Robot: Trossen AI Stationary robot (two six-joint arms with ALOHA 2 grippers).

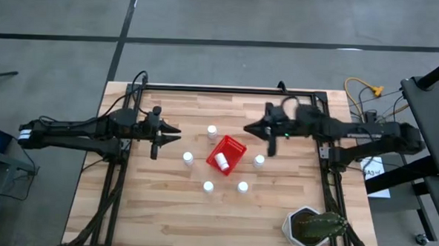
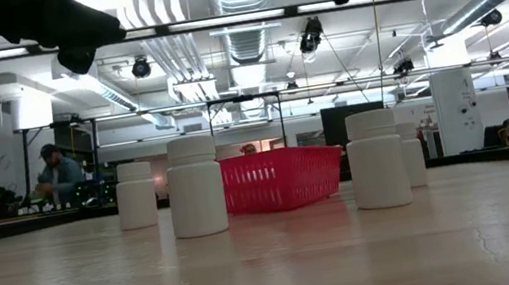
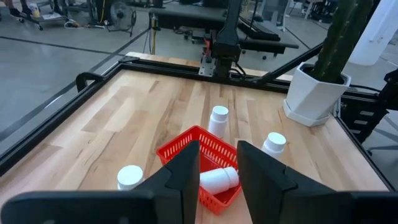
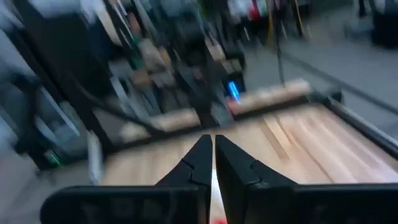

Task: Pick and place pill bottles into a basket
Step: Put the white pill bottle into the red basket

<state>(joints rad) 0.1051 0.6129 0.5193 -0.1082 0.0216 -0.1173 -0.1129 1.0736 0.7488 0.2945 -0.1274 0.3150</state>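
In the middle of the table, five small white cylindrical plastic pill bottles (image 2: 195,186) ring the red rectangular plastic basket (image 1: 233,148); a sixth lies inside. Our left gripper (image 1: 176,134) hovers slightly parted, empty; our right gripper (image 1: 247,129) clenched, empty.

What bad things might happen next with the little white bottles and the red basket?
1. One bottle lies on its side in the basket, taking extra room, so later bottles may not fit neatly.
2. The other bottles stand close around the basket, like the one beside it; a reaching gripper might knock one over.
3. The plant pot sits at the table's corner, where the right arm could bump it.
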